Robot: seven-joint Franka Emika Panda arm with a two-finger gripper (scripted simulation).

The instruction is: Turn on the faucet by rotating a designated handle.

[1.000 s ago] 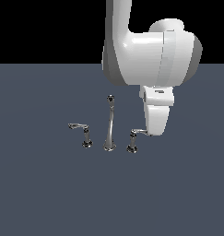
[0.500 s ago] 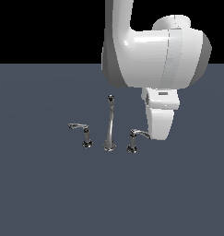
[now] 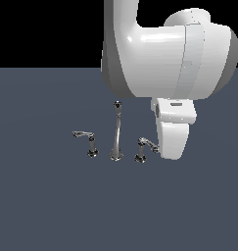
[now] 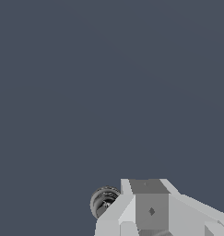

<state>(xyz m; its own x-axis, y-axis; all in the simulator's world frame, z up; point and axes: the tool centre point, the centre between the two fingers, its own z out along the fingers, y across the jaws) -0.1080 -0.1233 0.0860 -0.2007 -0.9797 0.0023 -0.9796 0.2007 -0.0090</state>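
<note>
You've got the faucet point(image 3: 116, 132) sitting out on the flat grey-blue surface point(image 3: 52, 206), and it's tiny next to the white arm point(image 3: 154, 54) looming over it. Using the tall slim spout point(image 3: 116, 128) as your landmark: the designated handle point(image 3: 142, 149) stands just beside it on the exterior view's right, a short chrome post with its lever point(image 3: 149, 143) jutting away from the spout. The other handle point(image 3: 89, 142) mirrors it on the spout's opposite side, lever pointing off to the exterior view's left.

Your white hand point(image 3: 173, 133) hangs down on the far side of the designated handle from the spout, and its lower end sits right at the tip of that lever. Looks like it's touching or very nearly so, but you can't really confirm contact from this angle.

As for the fingers, you can't tell how wide they are. The exterior view only shows the hand's rounded white shell, and the wrist view just gives you a blocky grey-white piece point(image 4: 152, 209) with a round chrome part point(image 4: 104, 201) peeking out beside it, probably one of the faucet pieces seen from above.
</note>
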